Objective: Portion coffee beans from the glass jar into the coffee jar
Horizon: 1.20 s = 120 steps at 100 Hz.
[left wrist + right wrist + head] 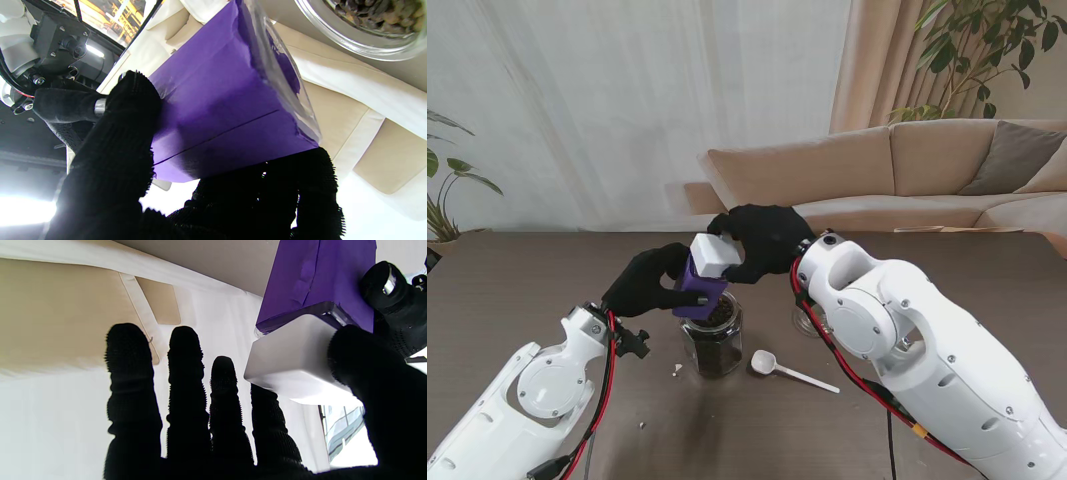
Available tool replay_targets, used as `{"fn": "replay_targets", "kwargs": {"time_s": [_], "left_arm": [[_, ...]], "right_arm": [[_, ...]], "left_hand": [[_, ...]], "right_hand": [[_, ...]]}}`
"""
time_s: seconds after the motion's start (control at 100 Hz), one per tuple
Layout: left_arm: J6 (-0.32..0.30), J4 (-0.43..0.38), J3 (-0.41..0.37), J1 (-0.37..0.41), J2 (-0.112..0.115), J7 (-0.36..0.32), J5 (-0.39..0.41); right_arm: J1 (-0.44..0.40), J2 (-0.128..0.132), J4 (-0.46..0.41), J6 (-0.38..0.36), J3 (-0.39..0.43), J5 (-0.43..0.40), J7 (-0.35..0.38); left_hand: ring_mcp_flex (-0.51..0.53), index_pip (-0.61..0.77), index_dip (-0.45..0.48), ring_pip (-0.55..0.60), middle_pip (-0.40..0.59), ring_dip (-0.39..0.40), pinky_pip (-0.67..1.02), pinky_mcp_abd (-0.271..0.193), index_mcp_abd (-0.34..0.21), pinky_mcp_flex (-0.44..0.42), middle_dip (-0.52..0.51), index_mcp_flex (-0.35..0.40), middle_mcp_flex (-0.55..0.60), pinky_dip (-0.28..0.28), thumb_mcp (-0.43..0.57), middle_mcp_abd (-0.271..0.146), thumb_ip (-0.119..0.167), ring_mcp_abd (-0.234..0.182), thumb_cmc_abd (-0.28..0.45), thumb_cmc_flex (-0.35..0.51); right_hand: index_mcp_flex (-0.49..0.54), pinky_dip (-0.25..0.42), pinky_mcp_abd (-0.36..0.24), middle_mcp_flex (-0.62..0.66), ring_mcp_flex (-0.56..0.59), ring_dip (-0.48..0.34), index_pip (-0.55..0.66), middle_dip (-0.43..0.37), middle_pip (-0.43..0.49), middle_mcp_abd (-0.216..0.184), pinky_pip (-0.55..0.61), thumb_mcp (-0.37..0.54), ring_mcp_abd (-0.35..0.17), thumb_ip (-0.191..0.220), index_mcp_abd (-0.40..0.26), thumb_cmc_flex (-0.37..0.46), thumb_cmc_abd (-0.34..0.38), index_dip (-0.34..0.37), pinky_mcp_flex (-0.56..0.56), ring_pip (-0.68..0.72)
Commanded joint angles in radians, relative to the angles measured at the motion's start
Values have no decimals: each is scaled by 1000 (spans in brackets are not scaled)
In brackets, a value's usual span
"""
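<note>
Hands meet over the bean-filled glass jar (713, 340): left hand (649, 283) grips the purple coffee jar (697, 289), right hand (765, 240) pinches its white lid (715, 255); a slip could topple both.

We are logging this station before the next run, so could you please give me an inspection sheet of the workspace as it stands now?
Surface: dark brown table, a few pale crumbs near the jar.
Job's things: open glass jar holds beans; purple coffee jar with white lid held tilted over it; white scoop lies to its right.
Clutter: small glass object behind the right arm, unclear.
Hands: left hand grips the purple body; right hand pinches the lid.
Cables: red and black wires along both arms.
Surroundings: beige sofa, curtain, plants.
</note>
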Motion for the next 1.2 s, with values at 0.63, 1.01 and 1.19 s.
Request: {"fn": "replay_targets", "kwargs": {"time_s": [0.63, 1.01, 1.19], "left_arm": [[9, -6, 7, -7, -4, -24, 3], [11, -12, 4, 0, -4, -22, 5], [10, -18, -2, 6, -4, -21, 9]], "right_arm": [[-11, -11, -69, 133, 8, -35, 0], [37, -2, -98, 263, -88, -127, 123], [24, 6, -114, 209, -68, -97, 152]], "left_hand": [[22, 463, 57, 11, 91, 18, 43, -58, -43, -5, 27, 37, 60, 26, 227, -99, 72, 17, 165, 236], [20, 463, 57, 10, 91, 18, 41, -60, -42, -8, 27, 37, 59, 25, 226, -99, 72, 17, 165, 237], [22, 464, 57, 10, 92, 19, 41, -60, -43, -8, 28, 37, 60, 25, 227, -101, 73, 16, 165, 237]], "right_hand": [[203, 30, 31, 35, 39, 6, 136, -66, -57, 55, 34, -502, 36, 37, 70, -354, 508, -9, -369, 30], [540, 24, 28, 169, 126, 32, 161, -41, -57, 49, 96, -521, 38, 47, 50, -354, 544, 38, -314, 108], [440, 7, 22, 154, 113, 27, 26, -36, -84, 27, 83, -447, 24, 59, -20, -193, 406, 25, -337, 82]]}}
